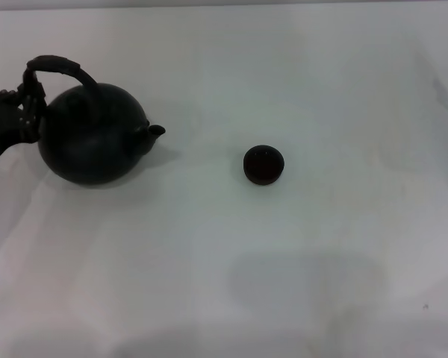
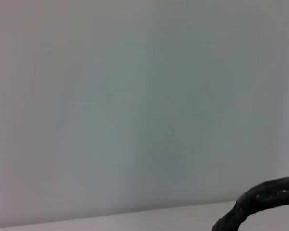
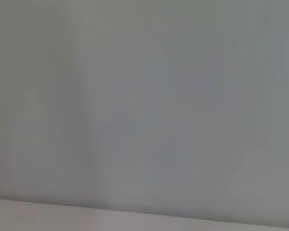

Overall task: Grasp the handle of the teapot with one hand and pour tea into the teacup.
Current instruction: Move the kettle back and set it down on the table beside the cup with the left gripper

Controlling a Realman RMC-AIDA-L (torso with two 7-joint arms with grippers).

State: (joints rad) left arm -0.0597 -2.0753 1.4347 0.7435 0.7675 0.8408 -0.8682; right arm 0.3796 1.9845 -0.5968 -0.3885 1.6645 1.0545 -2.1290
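**Left claw at teapot handle, cup untouched**

White table (image 1: pixel 299 283) fills the near part of the head view, bare in front. Teacup (image 1: pixel 263 164) sits upright near the middle of it — small, dark, round, well apart from everything else.

Teapot (image 1: pixel 94 134) is at the far left, round black body, stubby spout aimed right toward the teacup with a clear gap between them. Looks tipped a little, spout side lower; can't tell whether its base rests on the table or is lifted.

Handle (image 1: pixel 57 65) arches over the pot's top. Left claw (image 1: pixel 28 104) comes in from the left edge and sits at the handle's left end, against the pot's shoulder. Fingers merge with the dark handle there, so I can't tell if they're pinching it or spread.

Left wrist view: only a piece of the handle (image 2: pixel 265 197) in one corner, pale blank surface behind it.

Right arm: just a dark sliver at the far right edge of the head view — claw not visible. Right wrist view shows a blank pale surface only.
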